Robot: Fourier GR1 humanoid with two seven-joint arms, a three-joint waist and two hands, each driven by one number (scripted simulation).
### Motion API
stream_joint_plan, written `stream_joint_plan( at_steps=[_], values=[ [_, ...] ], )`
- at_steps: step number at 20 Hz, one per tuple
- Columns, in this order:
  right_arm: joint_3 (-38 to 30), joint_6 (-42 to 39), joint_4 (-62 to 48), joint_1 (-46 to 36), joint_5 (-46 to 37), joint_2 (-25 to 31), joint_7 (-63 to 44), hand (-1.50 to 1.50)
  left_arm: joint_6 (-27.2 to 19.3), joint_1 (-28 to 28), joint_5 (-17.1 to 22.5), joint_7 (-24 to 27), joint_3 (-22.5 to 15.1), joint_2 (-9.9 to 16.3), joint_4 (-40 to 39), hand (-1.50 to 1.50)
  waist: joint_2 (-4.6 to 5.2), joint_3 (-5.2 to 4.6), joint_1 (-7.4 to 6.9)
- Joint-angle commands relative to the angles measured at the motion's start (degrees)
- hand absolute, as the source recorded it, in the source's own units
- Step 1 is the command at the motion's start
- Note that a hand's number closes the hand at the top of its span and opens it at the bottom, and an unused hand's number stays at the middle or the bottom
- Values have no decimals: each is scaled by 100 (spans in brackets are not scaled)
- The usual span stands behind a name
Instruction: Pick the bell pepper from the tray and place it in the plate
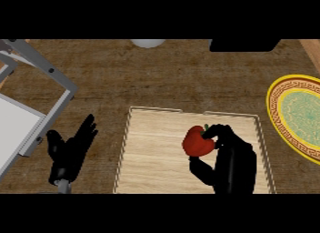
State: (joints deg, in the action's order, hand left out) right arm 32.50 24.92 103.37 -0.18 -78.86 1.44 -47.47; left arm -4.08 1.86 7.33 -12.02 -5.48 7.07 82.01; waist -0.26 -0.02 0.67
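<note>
Right hand (233,157) fingers around bell pepper (197,142)

This is a kitchen counter, seen from steeply above: a brown, mottled worktop (189,77) fills the view. On it lies a pale wooden tray (149,154) with a thin raised rim at the near middle, with a red bell pepper (197,142) over it, and a plate (303,120) with a yellow rim and a green patterned centre sits at the right edge. At the left a grey metal frame (52,73) with a flat pale panel juts over the counter, and a small white rounded object (148,43) shows at the far edge.
</note>
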Motion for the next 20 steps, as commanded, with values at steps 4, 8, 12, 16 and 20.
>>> stream_joint_plan(
  at_steps=[4, 8, 12, 16, 20],
  values=[
    [-623, 847, 808, 520, 262, 113, -29, 150, -20, -50, -80, 20, -10, -79, -44, 0, 22, 4, -40],
    [-1389, 1574, 1212, 759, 1449, 710, 455, 150, 86, 23, -4, 133, 76, -20, -85, 0, 27, 8, -21],
    [-2211, 2262, 525, 776, 2608, 1393, 1318, 150, 13, -269, -52, -42, 131, -32, -122, 0, 34, 10, -37],
    [-3026, 2674, -554, 390, 3447, 1855, 2015, 150, -15, -263, -7, -228, 104, -102, 11, 0, 44, 16, -76],
    [-3553, 2994, -1527, 9, 4531, 2202, 2971, 150, 166, -27, 10, -277, 123, 96, 285, 0, 34, 16, -108]
  ],
)
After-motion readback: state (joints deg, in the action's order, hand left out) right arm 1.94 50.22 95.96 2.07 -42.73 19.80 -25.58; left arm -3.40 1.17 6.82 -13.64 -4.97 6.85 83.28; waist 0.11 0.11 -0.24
